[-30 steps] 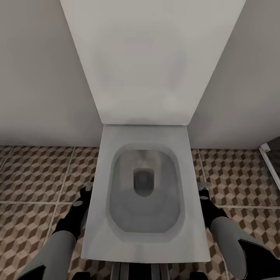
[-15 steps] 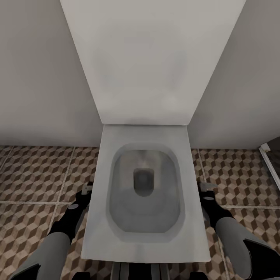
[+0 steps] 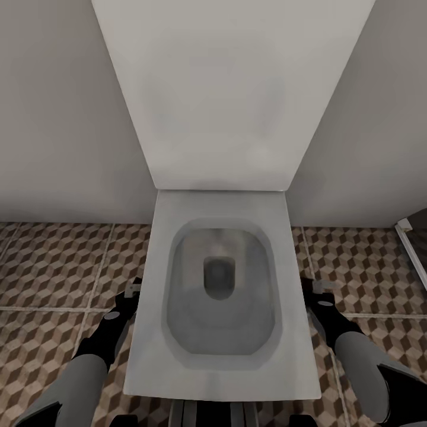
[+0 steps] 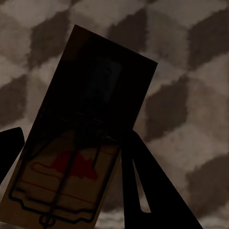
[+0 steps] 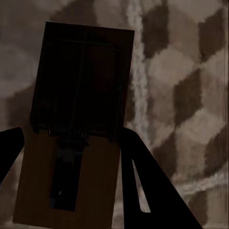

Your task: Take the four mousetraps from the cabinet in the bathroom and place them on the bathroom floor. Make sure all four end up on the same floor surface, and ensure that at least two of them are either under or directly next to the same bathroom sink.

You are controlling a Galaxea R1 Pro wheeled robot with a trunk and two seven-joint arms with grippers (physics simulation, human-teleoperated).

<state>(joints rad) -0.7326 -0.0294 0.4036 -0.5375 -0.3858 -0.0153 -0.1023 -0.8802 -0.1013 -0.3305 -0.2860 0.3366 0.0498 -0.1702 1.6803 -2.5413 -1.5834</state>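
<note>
Mousetraps gripped: one (image 4: 71,157) clamped in left gripper (image 4: 71,191), one (image 5: 76,129) in right gripper (image 5: 71,191), both dim, over bathroom floor (image 3: 53,261); toilet (image 3: 219,284) betw. arms, tiles open either side.

The robot has two arms with fat grey lower parts and black wrists. Each wrist has a small round grey cap, and pale grey bits at the tip. Close up, the fingers (image 4: 143,186) are flat, black and pointed.

Two mousetraps are counted: one mousetrap (image 4: 71,157) between the left hand's fingers, another mousetrap (image 5: 76,129) between the right hand's. One toilet (image 3: 220,296) is seen, and two arms.
</note>
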